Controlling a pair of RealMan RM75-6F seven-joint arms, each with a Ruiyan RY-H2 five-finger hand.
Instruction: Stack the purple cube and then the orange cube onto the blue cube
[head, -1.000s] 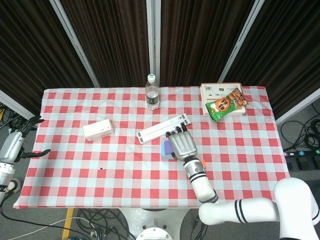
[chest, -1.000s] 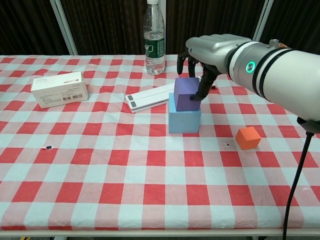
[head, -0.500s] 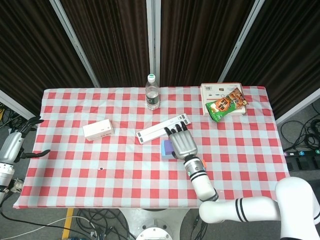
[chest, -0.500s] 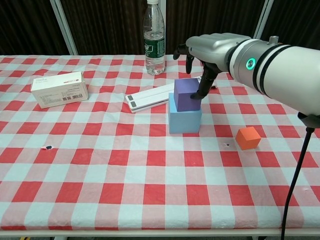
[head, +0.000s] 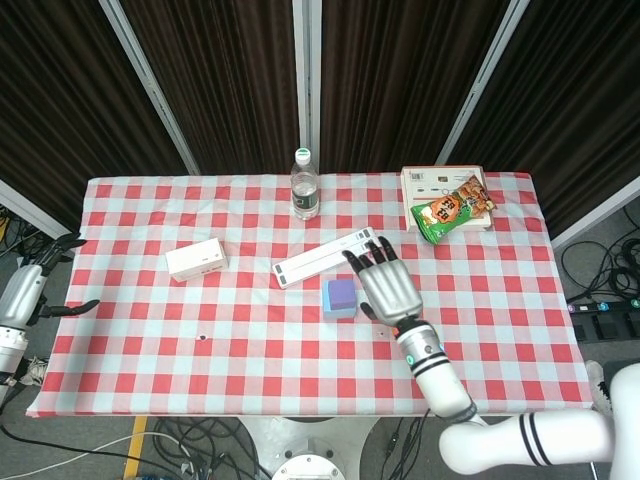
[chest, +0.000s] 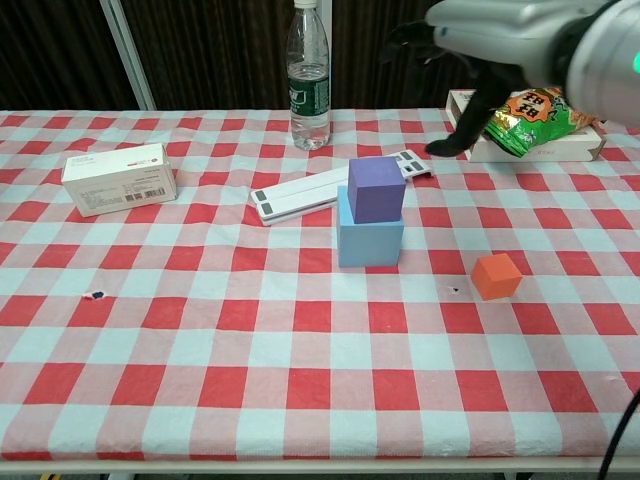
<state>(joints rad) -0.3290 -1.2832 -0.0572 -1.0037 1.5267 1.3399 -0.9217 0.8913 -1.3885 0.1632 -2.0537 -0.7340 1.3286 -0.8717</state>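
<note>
Chest view: purple cube (chest: 376, 188) sits on blue cube (chest: 369, 235) so first stack is done, orange cube (chest: 497, 276) lies alone on the table (chest: 200, 330) right of the stack, right hand (chest: 478, 45) raised, fingers spread, empty

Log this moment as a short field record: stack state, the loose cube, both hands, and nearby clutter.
stack: purple cube sits on blue cube
loose cube: orange cube on the tablecloth, right of the stack, untouched
right hand: raised above and right of the stack, fingers spread, holding nothing
left hand: off the table's left edge, fingers apart, holding nothing
clutter: water bottle, white box, white strip, snack bag
</note>
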